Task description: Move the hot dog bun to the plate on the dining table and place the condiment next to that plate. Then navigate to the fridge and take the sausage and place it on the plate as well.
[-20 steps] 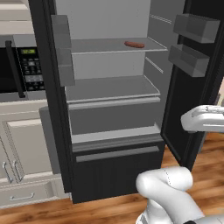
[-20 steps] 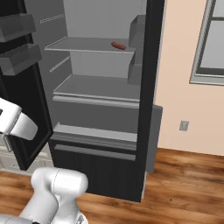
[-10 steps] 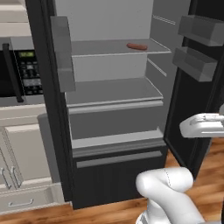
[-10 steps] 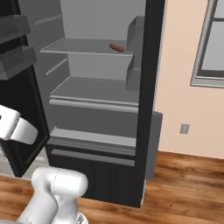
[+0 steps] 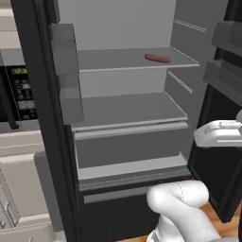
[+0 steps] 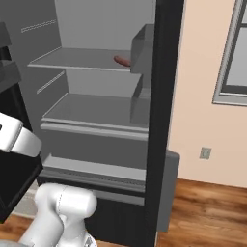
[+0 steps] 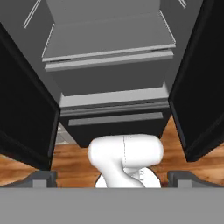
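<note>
The black fridge [image 5: 47, 118] stands open in front of me, its pale grey shelves bare except for one item. The thin reddish-brown sausage [image 5: 157, 58] lies on the upper shelf toward the right; in the right base view the sausage [image 6: 122, 61] is partly behind a door bin. In the hand view my gripper [image 7: 112, 178] is open, its dark fingertips [image 7: 41, 177] far apart with nothing between them, looking at the fridge's [image 7: 109, 43] lower shelves and drawer front from well back. The bun, plate, condiment and dining table are out of view.
The fridge doors are swung open on both sides, with dark door bins [image 5: 227, 75] at the right. A microwave [image 5: 19, 94] and pale cabinets [image 5: 19, 189] sit to the left. A beige wall with an outlet [image 6: 206, 153], a window [image 6: 236, 53] and wood floor [image 6: 207, 207] are to the right.
The whole picture has grown and shifted: the base has driven closer to the fridge. The sausage stays on its shelf.
</note>
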Tool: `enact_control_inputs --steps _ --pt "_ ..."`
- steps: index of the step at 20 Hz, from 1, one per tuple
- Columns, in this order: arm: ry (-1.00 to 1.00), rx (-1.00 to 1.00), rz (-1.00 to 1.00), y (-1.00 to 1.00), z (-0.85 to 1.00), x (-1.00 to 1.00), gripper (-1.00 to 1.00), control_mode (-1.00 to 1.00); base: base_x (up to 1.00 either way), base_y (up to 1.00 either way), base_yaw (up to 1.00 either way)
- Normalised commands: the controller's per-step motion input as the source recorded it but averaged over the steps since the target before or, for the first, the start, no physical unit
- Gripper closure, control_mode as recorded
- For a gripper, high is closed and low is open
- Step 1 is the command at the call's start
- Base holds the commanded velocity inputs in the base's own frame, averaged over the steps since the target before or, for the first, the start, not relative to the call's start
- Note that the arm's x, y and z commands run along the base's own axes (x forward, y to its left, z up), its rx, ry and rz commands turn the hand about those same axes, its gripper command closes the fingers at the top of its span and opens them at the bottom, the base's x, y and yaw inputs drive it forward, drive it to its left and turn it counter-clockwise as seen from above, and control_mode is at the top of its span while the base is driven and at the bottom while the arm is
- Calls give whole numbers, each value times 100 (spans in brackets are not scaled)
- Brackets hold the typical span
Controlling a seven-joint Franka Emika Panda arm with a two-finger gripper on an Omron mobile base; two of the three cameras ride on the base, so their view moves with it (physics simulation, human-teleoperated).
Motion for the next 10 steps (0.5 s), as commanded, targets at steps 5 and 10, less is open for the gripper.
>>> enact_control_inputs --steps 5,10 --pt "0 0 0 0 0 0 -100 100 77 0 -4" --pt "0 0 0 0 0 0 -100 100 74 0 -4"
